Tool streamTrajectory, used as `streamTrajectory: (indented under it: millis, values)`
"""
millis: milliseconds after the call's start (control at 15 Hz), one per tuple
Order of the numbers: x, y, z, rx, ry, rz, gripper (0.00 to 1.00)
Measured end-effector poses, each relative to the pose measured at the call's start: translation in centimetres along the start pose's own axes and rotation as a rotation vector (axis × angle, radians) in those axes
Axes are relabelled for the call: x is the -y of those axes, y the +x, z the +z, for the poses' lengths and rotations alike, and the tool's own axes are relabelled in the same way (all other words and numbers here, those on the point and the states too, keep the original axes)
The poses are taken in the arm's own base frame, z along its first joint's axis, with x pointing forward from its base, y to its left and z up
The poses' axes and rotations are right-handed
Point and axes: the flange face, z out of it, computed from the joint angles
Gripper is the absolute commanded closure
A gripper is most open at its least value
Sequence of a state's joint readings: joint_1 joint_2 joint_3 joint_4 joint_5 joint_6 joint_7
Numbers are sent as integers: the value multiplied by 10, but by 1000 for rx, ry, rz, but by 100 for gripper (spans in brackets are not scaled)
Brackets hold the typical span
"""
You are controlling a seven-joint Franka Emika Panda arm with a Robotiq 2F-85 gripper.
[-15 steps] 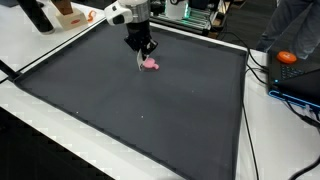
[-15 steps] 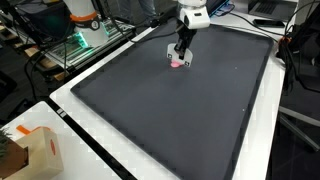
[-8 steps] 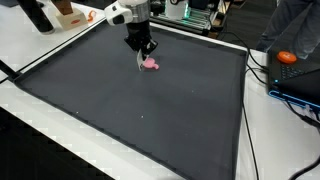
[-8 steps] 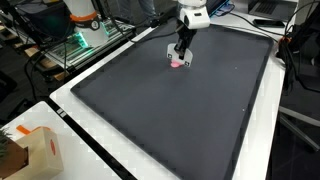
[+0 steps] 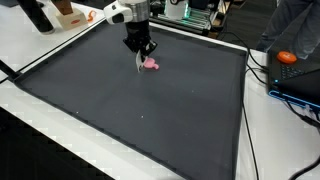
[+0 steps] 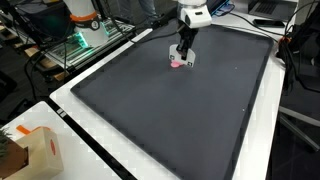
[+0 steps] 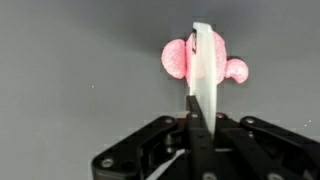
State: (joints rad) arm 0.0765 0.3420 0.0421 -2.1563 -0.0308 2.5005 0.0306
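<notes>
Held: thin white flat plate (image 7: 203,70), plastic by the look, pinched at one end by black Robotiq gripper (image 7: 192,122), clenched on it, edge-on to cam in wrist view. Prob. light, stiff-ish w/ some flex; slick faces, so could pivot in the grip. Best taken on the flat faces, nr one end. Free tip right by small pink lumpy blob (image 7: 178,58) w/ rounded lobes; touching or not, can't tell. Soft-looking, light, likely to skid if nudged. Both at far part of dark grey mat (image 5: 150,115), inside its border. Off the mat: orange round obj (image 5: 287,57), cardboard box (image 6: 35,150).
</notes>
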Motion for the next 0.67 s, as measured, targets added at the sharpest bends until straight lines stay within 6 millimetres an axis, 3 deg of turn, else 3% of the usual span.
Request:
streamTrajectory:
  millis: [667]
  values:
    - [-10, -14, 11, -6, 13, -25, 99]
